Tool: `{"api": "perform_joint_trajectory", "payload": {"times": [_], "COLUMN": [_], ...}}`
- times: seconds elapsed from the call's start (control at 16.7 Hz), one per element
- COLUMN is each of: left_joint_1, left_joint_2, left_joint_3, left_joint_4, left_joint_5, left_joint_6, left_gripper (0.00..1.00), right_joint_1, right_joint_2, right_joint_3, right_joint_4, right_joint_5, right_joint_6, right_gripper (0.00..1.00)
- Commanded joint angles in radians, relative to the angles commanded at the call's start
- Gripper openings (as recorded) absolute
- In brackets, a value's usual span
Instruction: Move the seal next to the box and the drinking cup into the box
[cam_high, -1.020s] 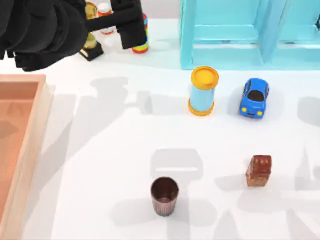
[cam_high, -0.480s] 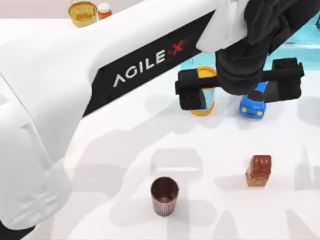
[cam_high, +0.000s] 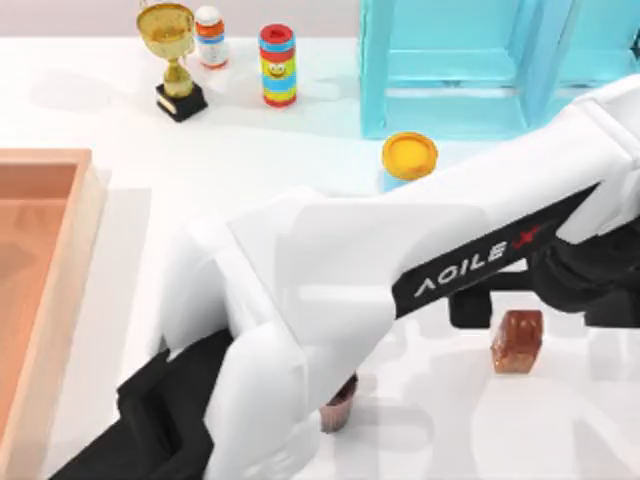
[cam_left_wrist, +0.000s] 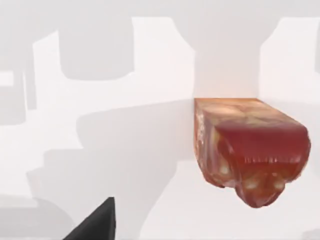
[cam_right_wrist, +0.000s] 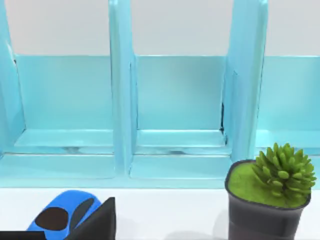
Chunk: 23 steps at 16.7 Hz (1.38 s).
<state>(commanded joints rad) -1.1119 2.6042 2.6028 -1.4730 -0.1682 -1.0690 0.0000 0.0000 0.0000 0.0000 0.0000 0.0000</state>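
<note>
Reaching across the table from the left, with the left gripper hanging just above and beside the seal; finger spread impossible to tell. Sitting upright on the white table, the seal, apart from the fingertip, nothing gripped that can be made out. Peeking out from under the arm, well back toward the left, the drinking cup. Lying far off at the left edge, the box.

My left arm wears a glossy white shell, thick and rounded, with a black inset strip carrying white AGILEX lettering (the X in red), and matte black blocky housings at wrist and base.
</note>
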Motion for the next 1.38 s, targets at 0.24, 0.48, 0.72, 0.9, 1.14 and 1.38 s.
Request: {"api": "perform_joint_trajectory", "payload": {"times": [0.24, 0.48, 0.72, 0.9, 1.14, 1.38], "left_joint_1": [-0.001, 0.006, 0.019, 0.027, 0.028, 0.028], "left_joint_2": [0.001, 0.001, 0.003, 0.007, 0.008, 0.008], "left_joint_3": [0.001, -0.042, -0.190, -0.284, -0.299, -0.299], "left_joint_4": [-0.001, 0.042, 0.199, 0.296, 0.311, 0.311], "left_joint_5": [0.000, 0.001, 0.002, 0.003, 0.003, 0.003], "left_joint_6": [-0.001, 0.007, 0.020, 0.027, 0.028, 0.028], "left_gripper": [1.00, 1.00, 1.00, 1.00, 1.00, 0.77], "right_joint_1": [0.000, 0.000, 0.000, 0.000, 0.000, 0.000], "right_joint_2": [0.000, 0.000, 0.000, 0.000, 0.000, 0.000], "right_joint_3": [0.000, 0.000, 0.000, 0.000, 0.000, 0.000], "right_joint_4": [0.000, 0.000, 0.000, 0.000, 0.000, 0.000], "right_joint_5": [0.000, 0.000, 0.000, 0.000, 0.000, 0.000], "right_joint_6": [0.000, 0.000, 0.000, 0.000, 0.000, 0.000], "right_gripper": [1.00, 1.00, 1.00, 1.00, 1.00, 1.00]}}
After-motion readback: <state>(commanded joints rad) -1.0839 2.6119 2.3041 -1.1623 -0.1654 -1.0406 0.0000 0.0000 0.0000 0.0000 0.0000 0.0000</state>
